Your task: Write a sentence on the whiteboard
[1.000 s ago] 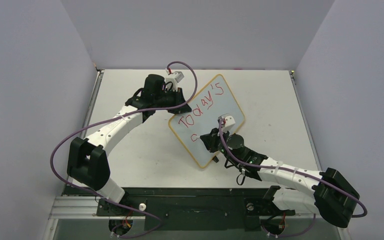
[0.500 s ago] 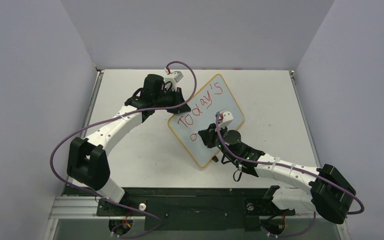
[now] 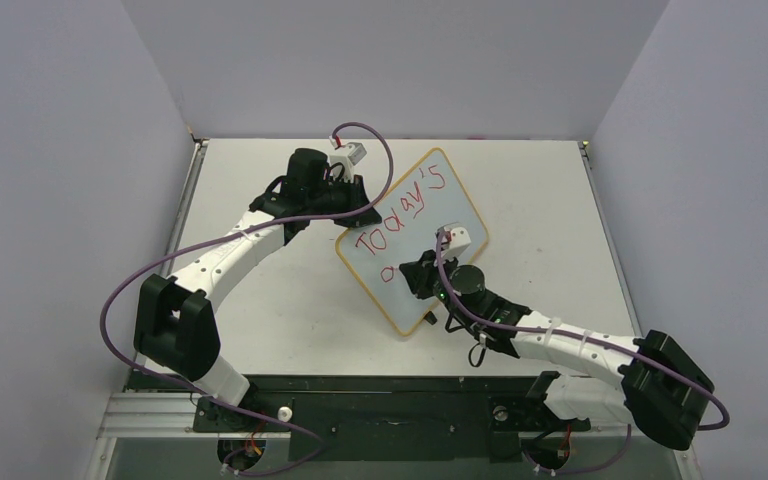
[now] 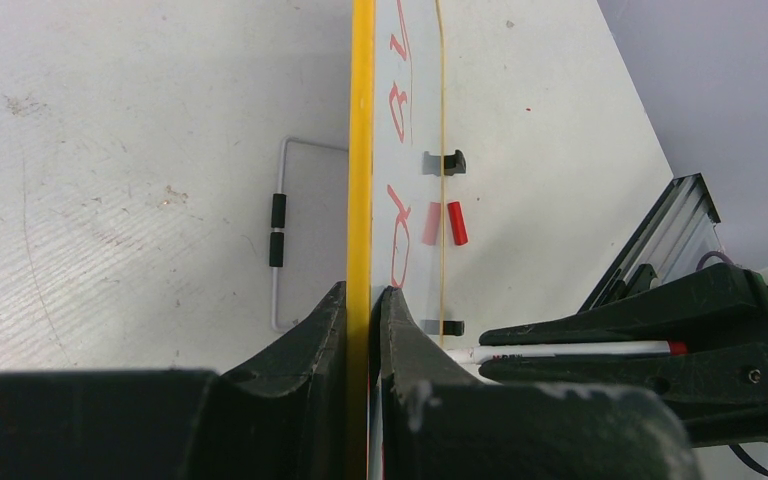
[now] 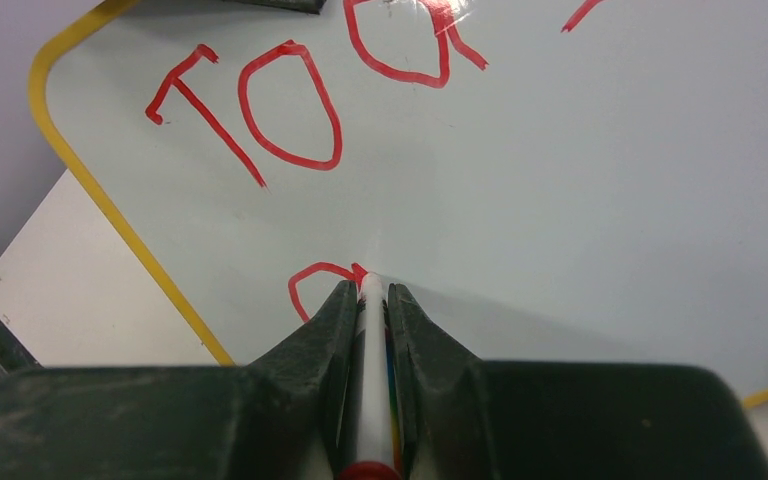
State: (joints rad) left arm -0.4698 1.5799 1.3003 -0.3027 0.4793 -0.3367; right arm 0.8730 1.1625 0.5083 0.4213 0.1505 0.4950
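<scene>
The whiteboard (image 3: 440, 215) stands tilted on the table, with a thin orange-yellow frame (image 4: 362, 150) and two black clips (image 4: 447, 161). My left gripper (image 3: 355, 213) is shut on its left edge (image 4: 363, 300). Red letters of the sentence (image 3: 402, 213) read "Today's" on the first line; a small round letter (image 3: 387, 274) starts the second. My right gripper (image 3: 415, 275) is shut on a slim white marker (image 5: 371, 330), whose tip touches the board at the top of that red loop (image 5: 322, 275). The marker also shows in the left wrist view (image 4: 560, 351).
A bent wire stand (image 4: 279, 235) props the board from behind on the white table (image 3: 260, 300). A loose red marker cap (image 4: 457, 222) lies on the table by the board's clips. Purple cables loop off both arms.
My right gripper has moved the marker a little up and left on the board, and the open red curve on the second line has closed into a small round loop. The left arm is still.
</scene>
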